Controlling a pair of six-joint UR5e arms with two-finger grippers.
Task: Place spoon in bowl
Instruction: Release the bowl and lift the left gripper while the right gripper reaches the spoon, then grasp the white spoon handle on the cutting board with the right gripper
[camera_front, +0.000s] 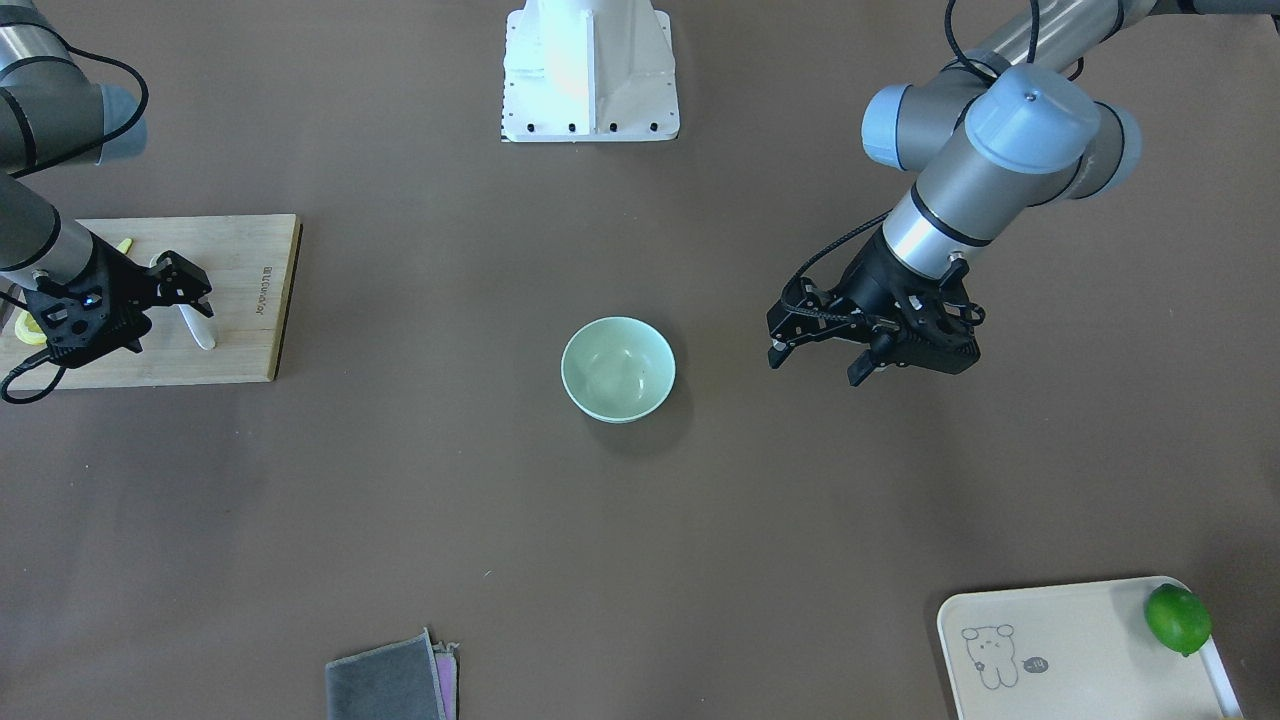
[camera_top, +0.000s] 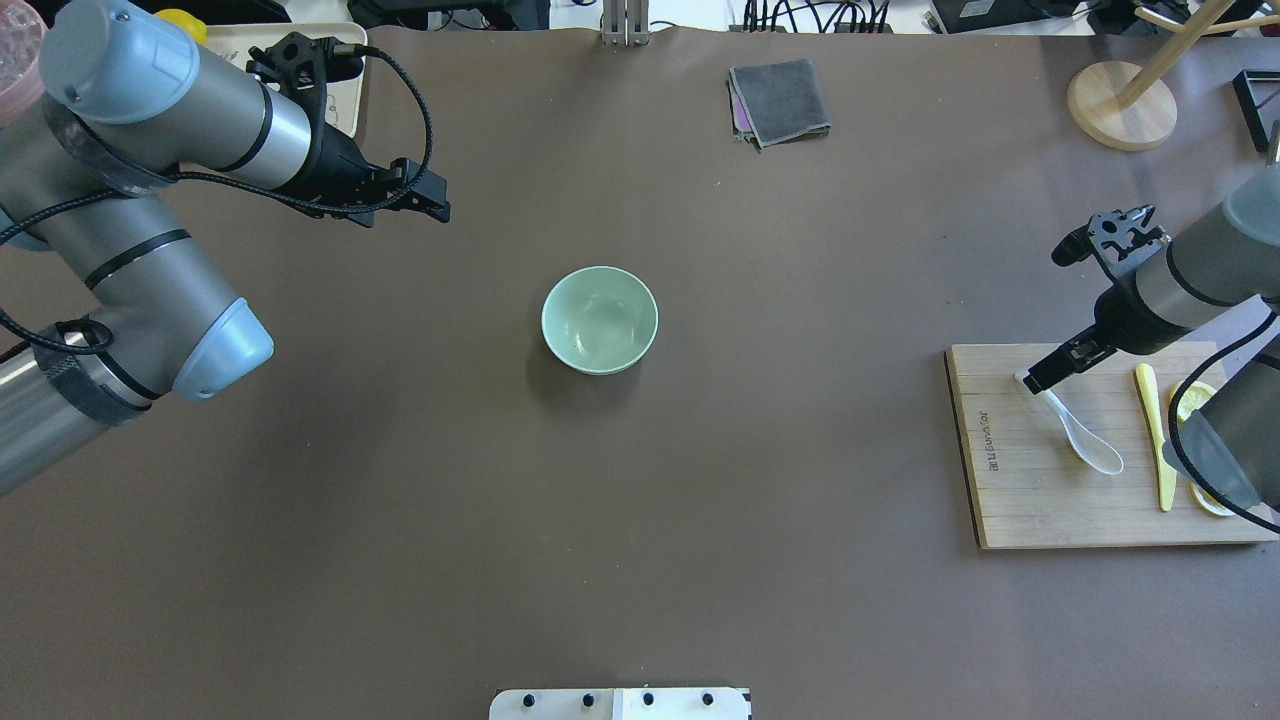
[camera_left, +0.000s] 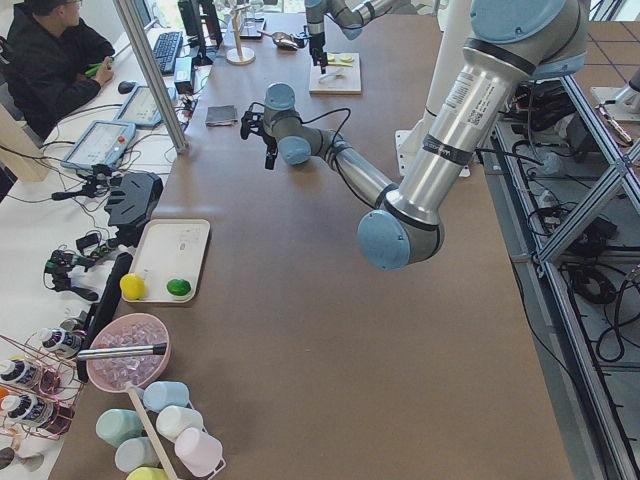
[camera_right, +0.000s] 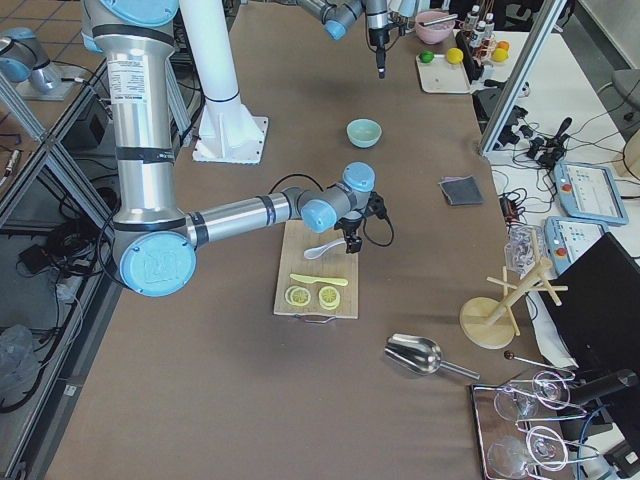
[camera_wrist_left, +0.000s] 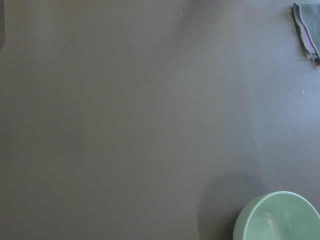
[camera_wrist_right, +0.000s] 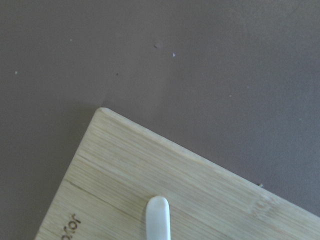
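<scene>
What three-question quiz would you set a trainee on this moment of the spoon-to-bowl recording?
1. True or false: the spoon already lies in the bowl.
2. Which thing lies on the wooden board with the spoon? A) yellow knife B) lime C) grey cloth
3. Fill in: the right gripper is at the spoon's ____ end.

Key: 1 false, the bowl is empty and the spoon is on the board; 2 A; 3 handle.
</scene>
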